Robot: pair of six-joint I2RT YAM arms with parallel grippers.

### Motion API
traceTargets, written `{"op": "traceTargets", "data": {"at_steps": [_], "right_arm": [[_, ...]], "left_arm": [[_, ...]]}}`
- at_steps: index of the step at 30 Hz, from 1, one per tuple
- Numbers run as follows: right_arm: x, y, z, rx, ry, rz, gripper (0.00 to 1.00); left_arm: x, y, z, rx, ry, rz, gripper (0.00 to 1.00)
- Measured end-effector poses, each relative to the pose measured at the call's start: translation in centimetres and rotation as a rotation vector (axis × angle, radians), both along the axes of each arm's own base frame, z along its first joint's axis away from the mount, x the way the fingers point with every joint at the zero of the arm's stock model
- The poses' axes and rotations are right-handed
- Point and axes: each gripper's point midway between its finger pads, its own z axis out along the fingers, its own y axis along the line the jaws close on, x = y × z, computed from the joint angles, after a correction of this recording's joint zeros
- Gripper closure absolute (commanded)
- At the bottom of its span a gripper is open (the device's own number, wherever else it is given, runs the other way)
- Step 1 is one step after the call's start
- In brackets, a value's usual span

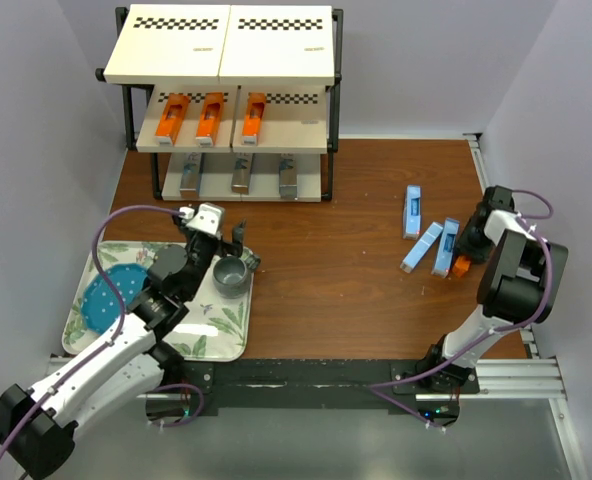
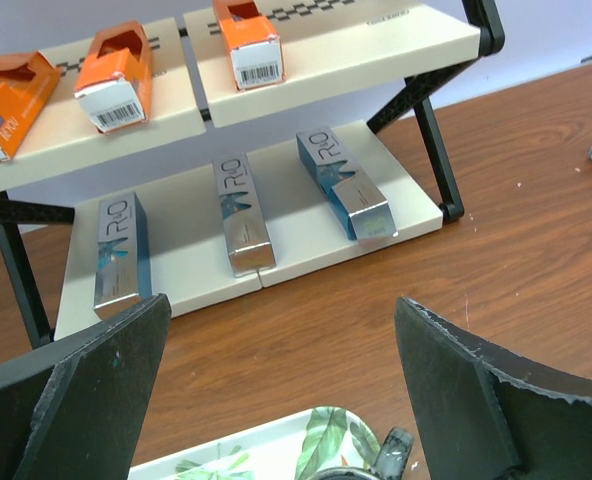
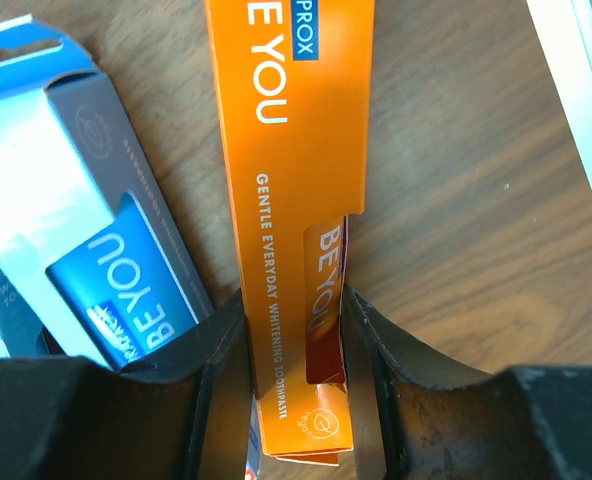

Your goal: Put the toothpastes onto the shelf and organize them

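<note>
The shelf (image 1: pixel 226 45) stands at the back of the table. Three orange toothpastes (image 1: pixel 209 115) lie on its middle board and three metallic dark blue ones (image 1: pixel 241 175) on its bottom board; both rows also show in the left wrist view (image 2: pixel 244 215). Three light blue toothpastes (image 1: pixel 422 246) lie on the table at the right. My right gripper (image 3: pixel 296 320) is shut on an orange toothpaste (image 3: pixel 276 200) lying on the wood, with a light blue box (image 3: pixel 86 210) beside it on the left. My left gripper (image 2: pixel 281 310) is open and empty, facing the shelf from above the tray's far edge.
A leaf-patterned tray (image 1: pixel 226 335) at the front left holds a round blue plate (image 1: pixel 111 295) and a grey cup (image 1: pixel 231 275). The right gripper (image 1: pixel 466 250) works close to the table's right edge and the side wall.
</note>
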Motion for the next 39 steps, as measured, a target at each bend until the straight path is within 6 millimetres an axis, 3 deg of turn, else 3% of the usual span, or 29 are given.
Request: {"op": "traceTargets", "data": {"at_steps": [5, 9, 13, 16, 18, 23, 28, 35, 39], "right_arm": [[0.5, 1.3, 2.2, -0.054, -0.022, 0.044, 0.74], [3.4, 3.6, 6.5, -0.144, -0.107, 0.152, 0.74], [6.5, 8.8, 11.1, -0.242, -0.222, 0.351, 0.74], [7.0, 13.5, 13.8, -0.284, -0.3, 0.518, 0.74], [6.7, 16.5, 15.8, -0.317, -0.356, 0.635, 0.74], [5.2, 21.1, 20.1, -0.42, -0.472, 0.84, 0.73], [2.5, 25.5, 23.8, -0.51, -0.592, 1.04, 0.73], [-1.1, 29.6, 27.2, -0.569, -0.732, 1.24, 0.71], [-2.7, 30.9, 28.5, -0.589, -0.8, 1.328, 0.69]], "left_arm": [[0.5, -0.4, 0.2, 0.014, 0.024, -0.004, 0.01], [1.0, -1.1, 3.1, -0.005, 0.001, -0.019, 0.01], [1.3, -2.0, 6.2, -0.042, -0.017, -0.046, 0.0], [1.5, -3.2, 8.2, -0.07, -0.018, -0.092, 0.0], [1.6, -4.4, 9.2, -0.091, -0.008, -0.14, 0.0], [1.7, -7.6, 10.4, -0.139, 0.05, -0.272, 0.0], [1.8, -11.4, 10.7, -0.168, 0.138, -0.43, 0.0], [1.5, -14.4, 11.3, -0.216, 0.228, -0.558, 0.01], [1.3, -15.3, 12.3, -0.258, 0.284, -0.607, 0.02]]}}
